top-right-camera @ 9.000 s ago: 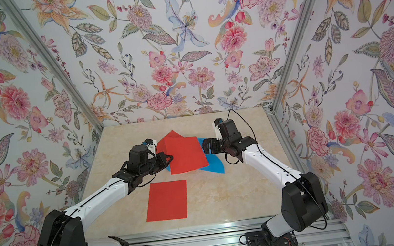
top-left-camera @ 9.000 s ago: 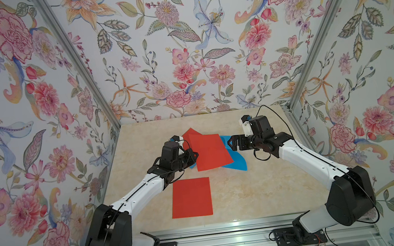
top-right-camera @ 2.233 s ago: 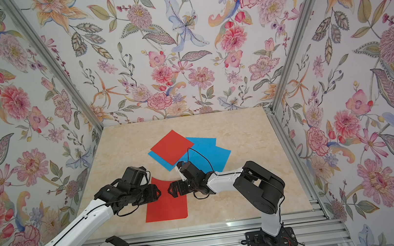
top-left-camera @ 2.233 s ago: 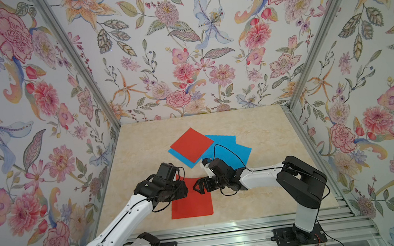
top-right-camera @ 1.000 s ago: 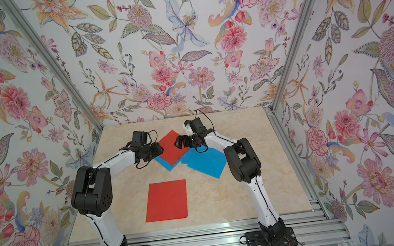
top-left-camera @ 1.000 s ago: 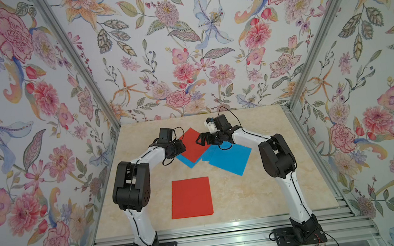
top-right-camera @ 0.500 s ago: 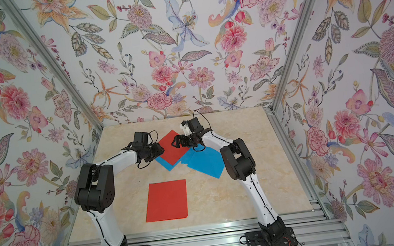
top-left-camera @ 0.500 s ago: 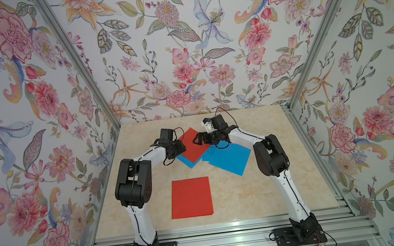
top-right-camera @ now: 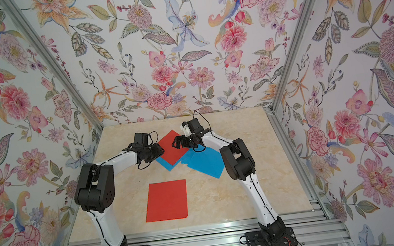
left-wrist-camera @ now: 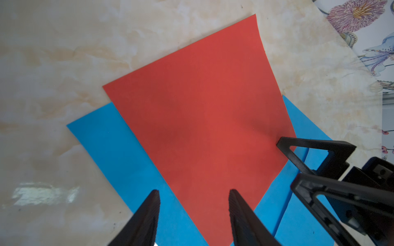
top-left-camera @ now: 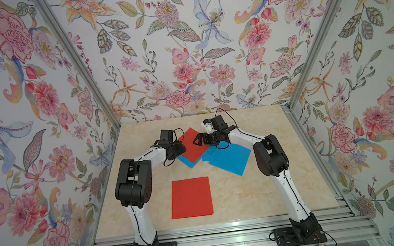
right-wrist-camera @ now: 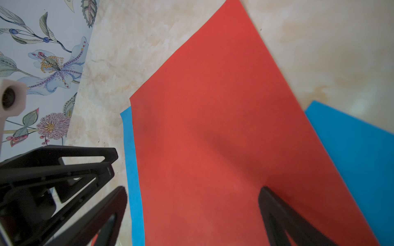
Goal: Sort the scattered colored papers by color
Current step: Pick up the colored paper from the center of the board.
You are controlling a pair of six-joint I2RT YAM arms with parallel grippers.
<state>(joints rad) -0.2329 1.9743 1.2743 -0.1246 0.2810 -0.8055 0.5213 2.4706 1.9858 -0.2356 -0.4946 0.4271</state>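
Both sets of jaws are standing open and holding nothing. The left jaws and the right jaws are facing each other over the top red paper (top-left-camera: 191, 144) in the far pile. That paper is lying flat on the blue papers (top-left-camera: 231, 159), which are peeking out on both sides of it. Another red paper (top-left-camera: 191, 198) is lying alone near the front, well apart from the pile. Everything is sitting on a pale, stone-look worktop (top-left-camera: 263, 192), with flowery walls (top-left-camera: 182, 54) closing in three sides and a metal rail (top-left-camera: 216, 228) running along the front. Bare worktop is lying open to the left, to the right, and between the pile and the front sheet. Up close, the left wrist view is showing one fingertip (left-wrist-camera: 149, 213) over blue and its partner over red, with the red edge running between them. The arm is hiding this in both top views. I cannot tell if any fingertip is touching paper.
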